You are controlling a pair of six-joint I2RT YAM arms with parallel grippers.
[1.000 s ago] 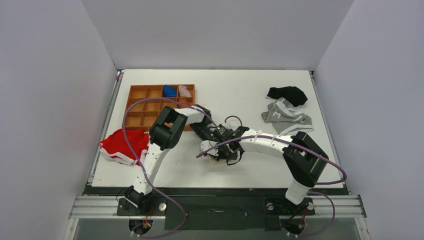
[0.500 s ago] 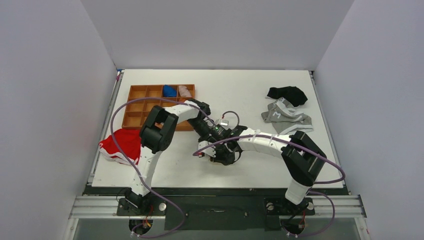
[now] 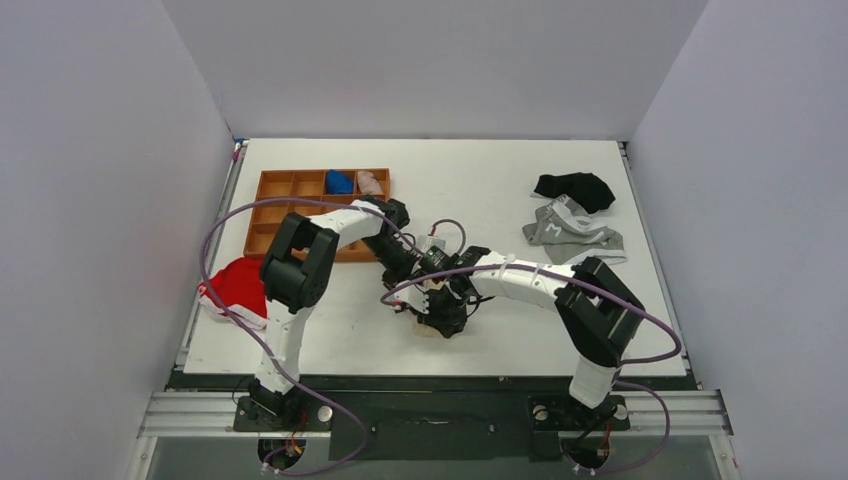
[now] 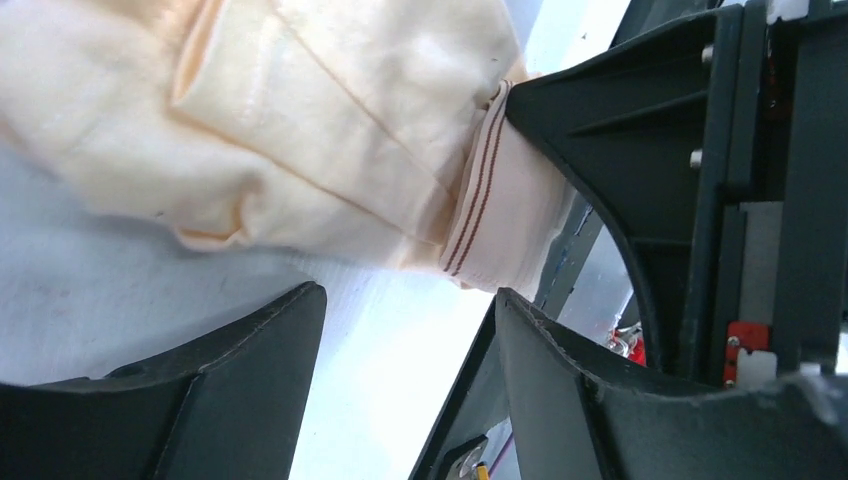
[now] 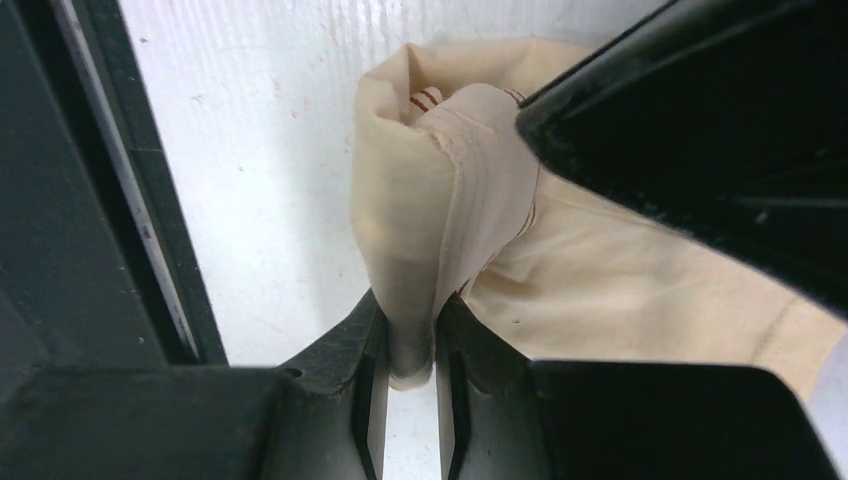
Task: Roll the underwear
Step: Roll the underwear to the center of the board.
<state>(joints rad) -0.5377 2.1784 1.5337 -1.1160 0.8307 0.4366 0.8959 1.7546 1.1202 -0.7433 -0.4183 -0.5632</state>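
Most of the underwear (image 3: 430, 328) was hidden from above, near the front middle of the table (image 3: 500, 180).
The right gripper (image 5: 410, 372) pinched a narrow fold of the cream cloth, that fold running straight out from its fingers. The left gripper (image 4: 405, 295) stood spread, nothing between its fingers, the bunched cloth just beyond. Its overall long axis could not be told.

Bright, even light — slight close-range blur
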